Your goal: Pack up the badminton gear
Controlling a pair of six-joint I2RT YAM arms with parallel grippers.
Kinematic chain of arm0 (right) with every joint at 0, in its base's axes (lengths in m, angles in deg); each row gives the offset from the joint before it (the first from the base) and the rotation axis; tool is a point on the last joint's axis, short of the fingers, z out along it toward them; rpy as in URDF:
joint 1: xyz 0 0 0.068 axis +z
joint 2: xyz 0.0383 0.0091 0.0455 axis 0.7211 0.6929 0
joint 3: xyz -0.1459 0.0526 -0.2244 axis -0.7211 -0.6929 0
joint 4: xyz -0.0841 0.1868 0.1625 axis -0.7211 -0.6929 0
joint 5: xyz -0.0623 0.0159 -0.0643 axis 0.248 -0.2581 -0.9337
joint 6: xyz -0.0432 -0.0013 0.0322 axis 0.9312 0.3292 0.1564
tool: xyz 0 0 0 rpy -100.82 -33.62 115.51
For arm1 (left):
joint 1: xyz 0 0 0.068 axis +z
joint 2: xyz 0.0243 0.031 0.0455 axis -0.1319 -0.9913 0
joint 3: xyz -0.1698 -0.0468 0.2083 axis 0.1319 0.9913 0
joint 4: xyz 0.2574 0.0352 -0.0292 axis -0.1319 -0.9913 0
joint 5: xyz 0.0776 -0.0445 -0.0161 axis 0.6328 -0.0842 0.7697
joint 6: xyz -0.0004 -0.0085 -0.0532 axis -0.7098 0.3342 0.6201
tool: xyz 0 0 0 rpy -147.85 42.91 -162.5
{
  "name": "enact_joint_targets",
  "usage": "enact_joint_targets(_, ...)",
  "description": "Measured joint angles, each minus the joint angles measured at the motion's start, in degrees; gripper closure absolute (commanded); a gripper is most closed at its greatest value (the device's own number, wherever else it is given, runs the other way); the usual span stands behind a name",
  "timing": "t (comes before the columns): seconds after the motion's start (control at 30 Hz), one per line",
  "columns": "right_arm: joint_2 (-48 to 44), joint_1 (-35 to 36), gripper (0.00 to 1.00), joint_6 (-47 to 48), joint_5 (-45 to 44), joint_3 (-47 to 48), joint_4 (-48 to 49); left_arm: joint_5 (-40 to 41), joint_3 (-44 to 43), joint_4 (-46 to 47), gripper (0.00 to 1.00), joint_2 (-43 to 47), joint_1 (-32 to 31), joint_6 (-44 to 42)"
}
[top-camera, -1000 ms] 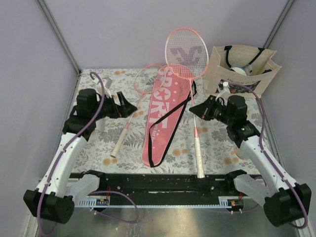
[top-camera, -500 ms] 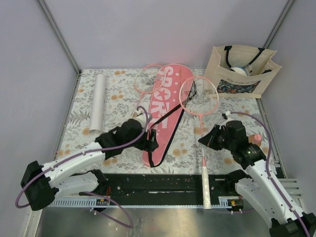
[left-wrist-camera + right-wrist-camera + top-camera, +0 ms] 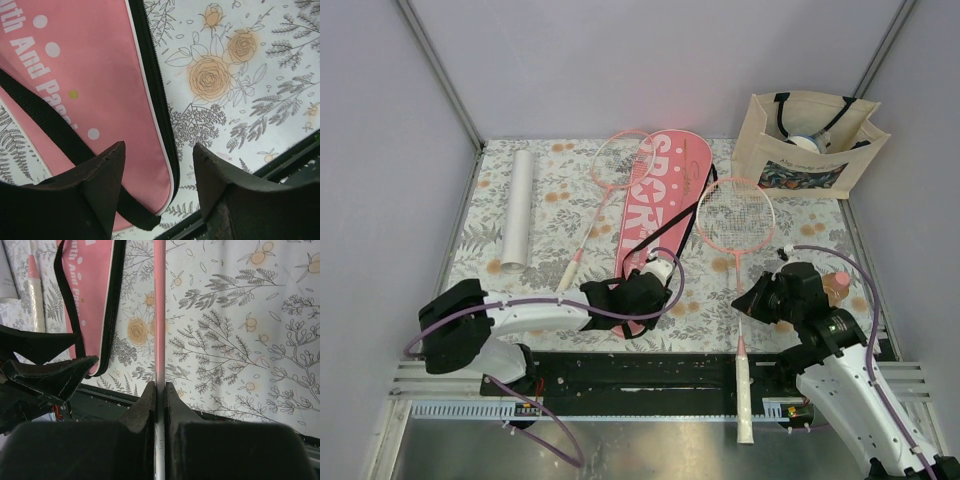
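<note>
Left tool (image 3: 159, 150) spread, hovering over near end of pink cover (image 3: 100, 75), zipper edge between its fingers. Right tool (image 3: 160, 387) pinching racket (image 3: 159, 315) shaft, head raised above the surface (image 3: 240, 340).

The left gripper (image 3: 632, 300) has swung from the tabletop's far-left side to its near edge, jaws narrowing astride the racket cover's (image 3: 660, 200) narrow end and uncovering the white tube (image 3: 518, 208). The right gripper (image 3: 758, 298) has carried its racket (image 3: 735, 215) nearward off the cover, and the handle now overhangs the near edge.
</note>
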Motion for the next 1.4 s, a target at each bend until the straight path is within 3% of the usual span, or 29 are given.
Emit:
enact_joint_targets(0.13, -1.01, 0.0, 1.0, 0.02, -0.07, -0.98, -2.08, 1.46, -0.5, 0.83, 0.5, -3.41, -0.02, 0.46)
enact_joint_targets(0.2, -1.51, 0.02, 1.0, 0.04, -0.24, -1.05, -2.99, 1.99, -0.52, 1.09, 0.58, -4.68, -0.02, 0.83)
enact_joint_targets(0.4, -2.38, 0.0, 1.0, 0.09, -0.42, -1.81, -3.1, 2.6, -0.85, 1.51, 1.0, -8.0, -0.02, 1.79)
enact_joint_targets(0.63, -2.1, 0.0, 1.0, 0.09, -0.44, -2.32, -3.93, 2.38, -0.96, 0.92, 1.0, -6.64, -0.07, 3.43)
enact_joint_targets(0.9, -0.09, 0.0, 1.0, 0.09, -1.33, -2.32, -4.42, 2.19, -0.39, 0.61, 1.0, 2.86, -0.07, 6.73)
enact_joint_targets(1.17, 2.43, 0.0, 1.0, -0.57, -0.76, -3.98, -1.81, 1.57, -0.07, 0.79, 1.0, 3.74, -0.07, 8.15)
enact_joint_targets(1.2, 2.95, 0.02, 1.0, -0.74, -0.52, -4.37, -1.29, 1.4, -0.07, 0.81, 0.97, 3.74, -0.07, 8.17)
enact_joint_targets(1.3, 4.07, 0.02, 1.0, -0.79, -0.09, -4.79, -0.44, 1.14, -0.07, 0.9, 0.74, 3.69, -0.07, 8.09)
enact_joint_targets(1.4, 4.22, 0.02, 1.0, -0.92, 0.11, -4.81, 0.5, 1.2, -0.44, 1.01, 0.66, 1.79, -0.07, 7.67)
